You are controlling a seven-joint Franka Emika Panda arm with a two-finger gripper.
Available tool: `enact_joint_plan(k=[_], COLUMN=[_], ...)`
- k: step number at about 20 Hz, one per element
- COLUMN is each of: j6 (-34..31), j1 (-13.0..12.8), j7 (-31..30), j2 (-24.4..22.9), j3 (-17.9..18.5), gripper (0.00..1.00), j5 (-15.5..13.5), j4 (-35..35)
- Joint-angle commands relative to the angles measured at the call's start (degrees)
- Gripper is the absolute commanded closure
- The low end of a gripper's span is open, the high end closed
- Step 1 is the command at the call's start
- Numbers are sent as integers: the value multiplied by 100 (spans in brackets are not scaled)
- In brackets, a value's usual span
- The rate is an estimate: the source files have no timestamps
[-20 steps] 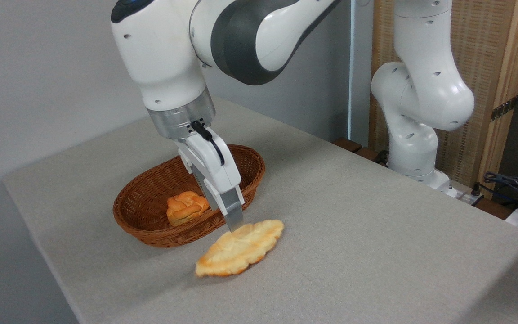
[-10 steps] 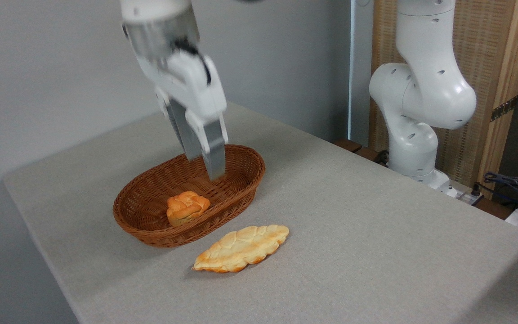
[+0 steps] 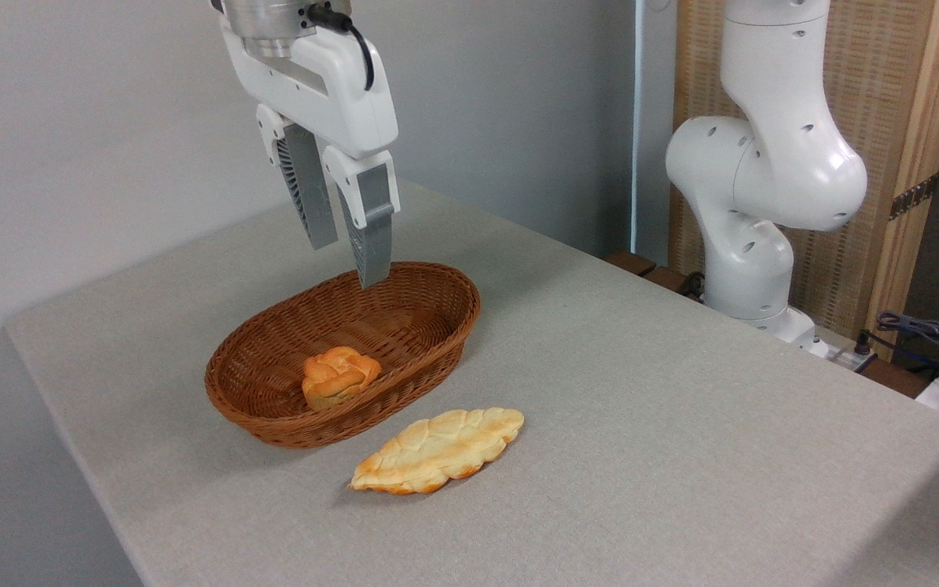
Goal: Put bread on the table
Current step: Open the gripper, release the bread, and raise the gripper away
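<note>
One bread [image 3: 437, 451] is what you've got out on the table [image 3: 665, 424], lying flat just in front of the basket [image 3: 429, 342], close to its front wall but not quite touching as far as I can tell. Its long axis runs on a diagonal, with the browner tip pointing toward the near-left, away from the basket, and the paler tip pointing up and right, roughly parallel to the basket's long side. You can see the whole top of it; the underside is hidden, obviously.

Inside the basket sits a small orange bun [image 3: 338, 375], toward the front-left part, and its lower edge is cut off by the wicker rim.

Your gripper [image 3: 346, 262] hangs in the air above the basket's back rim, well clear of the bread, fingers pointing down. The fingers [image 3: 372, 236] are parted with a visible gap between them and nothing in it.

The arm is cut off by the top of the frame, so you only see the wrist and, at the right, the lower arm. The base [image 3: 755, 244] stands beyond the table's far-right edge. Off past that edge there are some cables [image 3: 926, 334], hard to make out.
</note>
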Motion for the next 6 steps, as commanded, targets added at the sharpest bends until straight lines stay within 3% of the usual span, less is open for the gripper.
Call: enact_joint_plan(k=[1,6], j6=[188,197], j1=[7,-2], j7=[-48,-4], j2=[85,77], j3=[-86,-77], gripper=[0,0], j5=[48,57], j4=[0,-53])
